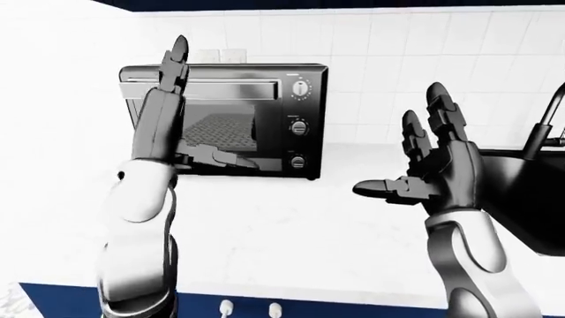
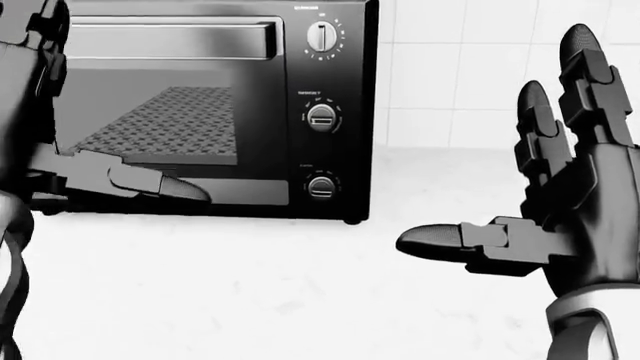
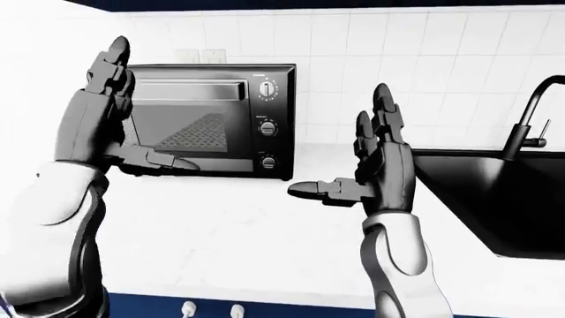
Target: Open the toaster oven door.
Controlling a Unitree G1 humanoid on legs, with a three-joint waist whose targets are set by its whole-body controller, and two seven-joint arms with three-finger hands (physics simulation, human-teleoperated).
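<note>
Our left hand (image 1: 167, 112) spread wide, raised in front of the glass door (image 2: 160, 112) of the toaster oven (image 1: 231, 119). Our right hand (image 1: 437, 169) also splayed, holding nothing. Oven sits at the counter's (image 1: 291, 225) wall edge, door closed; sink (image 3: 495, 192) at right.

The black box-shaped toaster oven (image 1: 225, 119) stands on the white stone-look counter (image 1: 291, 225), against the white tiled wall (image 1: 415, 73) at twelve o'clock. The black recessed sink (image 3: 495, 199) lies in the counter at three o'clock of the oven, well apart, with the curved black tap (image 3: 528, 126) at the sink's twelve o'clock edge.

The oven's three round dials (image 2: 321, 118) run in a column at three o'clock of its glass door (image 2: 170, 127).
</note>
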